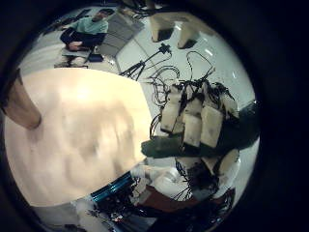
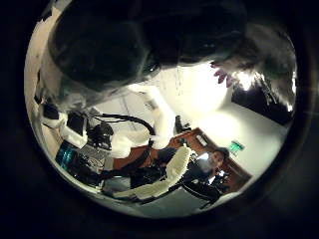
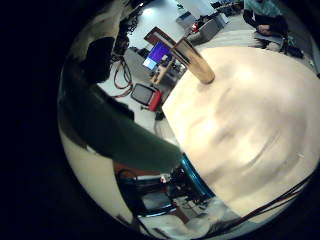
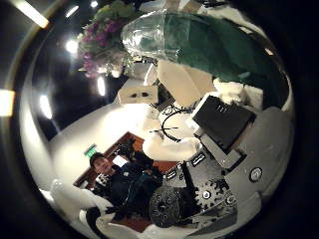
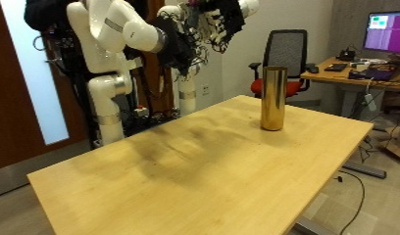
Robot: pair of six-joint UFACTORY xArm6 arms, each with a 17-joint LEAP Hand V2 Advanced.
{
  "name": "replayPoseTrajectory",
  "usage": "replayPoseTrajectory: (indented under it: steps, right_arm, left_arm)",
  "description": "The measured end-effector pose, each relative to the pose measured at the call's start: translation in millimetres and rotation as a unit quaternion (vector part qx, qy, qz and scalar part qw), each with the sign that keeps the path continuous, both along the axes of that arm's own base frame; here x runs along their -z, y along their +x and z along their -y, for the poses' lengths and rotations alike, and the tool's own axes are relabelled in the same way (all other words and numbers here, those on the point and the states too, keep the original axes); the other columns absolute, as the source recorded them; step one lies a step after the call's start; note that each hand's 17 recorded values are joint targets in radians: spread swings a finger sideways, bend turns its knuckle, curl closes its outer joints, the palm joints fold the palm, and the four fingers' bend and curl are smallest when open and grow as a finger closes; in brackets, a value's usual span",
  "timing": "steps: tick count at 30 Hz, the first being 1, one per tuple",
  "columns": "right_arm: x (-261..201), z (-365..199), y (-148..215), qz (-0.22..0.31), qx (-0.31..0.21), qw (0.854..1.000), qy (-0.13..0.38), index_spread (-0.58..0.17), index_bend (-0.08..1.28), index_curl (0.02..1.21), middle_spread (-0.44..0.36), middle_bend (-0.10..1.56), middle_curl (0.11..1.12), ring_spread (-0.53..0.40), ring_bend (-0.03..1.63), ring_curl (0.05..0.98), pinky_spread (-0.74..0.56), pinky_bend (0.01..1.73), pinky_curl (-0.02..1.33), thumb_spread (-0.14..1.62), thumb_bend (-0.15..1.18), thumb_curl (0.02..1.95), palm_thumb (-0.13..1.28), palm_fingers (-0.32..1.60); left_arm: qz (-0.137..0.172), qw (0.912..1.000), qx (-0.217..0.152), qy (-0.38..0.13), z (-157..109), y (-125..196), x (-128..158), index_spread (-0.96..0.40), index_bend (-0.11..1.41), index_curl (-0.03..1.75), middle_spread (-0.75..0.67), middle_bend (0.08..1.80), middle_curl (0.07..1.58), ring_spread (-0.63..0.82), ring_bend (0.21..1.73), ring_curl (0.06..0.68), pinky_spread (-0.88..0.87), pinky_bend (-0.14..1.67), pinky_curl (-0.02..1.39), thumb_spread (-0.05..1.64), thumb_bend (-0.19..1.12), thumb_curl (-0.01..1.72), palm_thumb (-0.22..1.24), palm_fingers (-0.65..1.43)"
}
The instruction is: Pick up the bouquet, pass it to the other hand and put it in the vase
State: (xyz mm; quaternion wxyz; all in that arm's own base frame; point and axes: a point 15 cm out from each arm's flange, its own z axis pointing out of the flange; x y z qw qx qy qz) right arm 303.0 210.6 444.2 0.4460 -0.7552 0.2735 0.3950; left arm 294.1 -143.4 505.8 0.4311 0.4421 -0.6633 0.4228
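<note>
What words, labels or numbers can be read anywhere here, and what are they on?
None can be read.
The tall gold metal vase shows no print.
The bare light wooden table carries no label.
The lit computer screen behind shows only blurred shapes, too small to read.

The vase (image 5: pixel 272 98) is a tall, narrow gold cylinder with a shiny metallic skin, standing upright on the light wooden table (image 5: pixel 187 176) near its far corner, open mouth up and nothing in it. It stands alone, well apart from the bouquet.

The bouquet (image 5: pixel 230 14) is up in the air above the far side of the table, well clear of the wood. From the right thumb side palm view it shows pale purple and whitish flowers (image 4: pixel 103 42) with green leaves, bunched above a dark green wrapped stem (image 4: pixel 214 45) with a clear glossy sleeve.
</note>
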Motion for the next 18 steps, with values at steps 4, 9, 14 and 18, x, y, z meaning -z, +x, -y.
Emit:
replayPoseTrajectory:
  steps: [4,9,14,18]
  right_arm:
    - [3,-13,-2,0.006,-0.007,1.0,-0.005,-0.201,1.15,0.86,-0.113,1.34,0.73,-0.187,1.43,0.621,-0.25,1.07,1.05,0.15,-0.02,0.93,1.17,1.13]
    - [2,-14,-3,0.013,-0.007,1.0,-0.01,-0.202,1.15,0.87,-0.114,1.33,0.74,-0.187,1.43,0.622,-0.25,1.05,1.06,0.15,-0.02,0.93,1.17,1.12]
    - [0,-16,3,0.035,0.009,0.999,-0.02,-0.203,1.15,0.87,-0.115,1.33,0.74,-0.187,1.43,0.623,-0.25,1.04,1.08,0.15,-0.02,0.93,1.17,1.12]
    - [4,-17,6,0.046,0.015,0.998,-0.034,-0.204,1.15,0.87,-0.114,1.33,0.75,-0.19,1.42,0.625,-0.25,1.03,1.09,0.15,-0.02,0.93,1.17,1.13]
  left_arm:
    - [-0.009,1.0,0.001,-0.001,2,-1,2,0.3,0.14,0.26,0.37,0.34,0.35,0.52,0.58,0.212,0.48,0.21,0.31,0.73,-0.04,0.34,0.21,0.19]
    - [-0.035,0.9994,-0.004,0.001,3,-1,6,0.25,0.15,0.25,0.04,0.61,0.46,0.33,0.62,0.21,0.34,0.2,0.3,0.76,-0.03,0.34,0.27,0.36]
    - [-0.054,0.9985,-0.011,0.002,1,0,7,0.14,0.13,0.24,-0.19,0.74,0.55,-0.05,0.78,0.241,-0.01,0.43,0.35,0.81,-0.02,0.35,0.38,0.56]
    - [-0.064,0.9977,-0.019,-0.016,1,3,3,0.01,0.15,0.18,-0.37,0.9,0.7,-0.43,1.06,0.353,-0.5,0.84,0.48,0.87,-0.01,0.36,0.58,0.8]
